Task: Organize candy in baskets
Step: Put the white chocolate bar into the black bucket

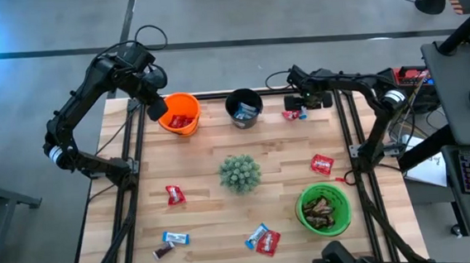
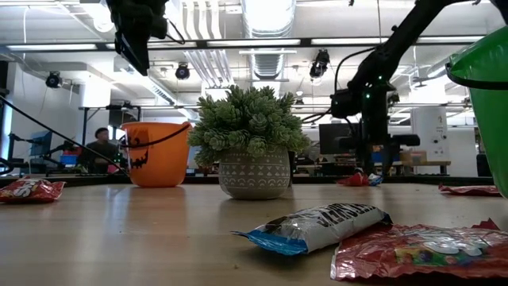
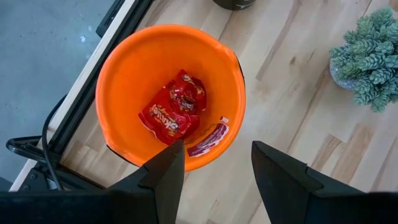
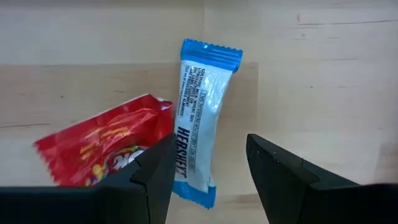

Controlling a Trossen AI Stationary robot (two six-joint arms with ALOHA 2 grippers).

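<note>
Your left gripper (image 3: 214, 171) is hovering open and empty above the orange bucket (image 1: 181, 113), which is holding red candy wrappers (image 3: 175, 112). Your right gripper (image 4: 208, 171) is hanging partly open, gripping nothing, over a blue-and-silver Hershey's bar (image 4: 200, 121) touching a red candy pack (image 4: 102, 149) beside the black bucket (image 1: 244, 108).

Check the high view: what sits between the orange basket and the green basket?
The spiky potted plant sits roughly midway between the orange basket and green basket, seen in the high view.
</note>
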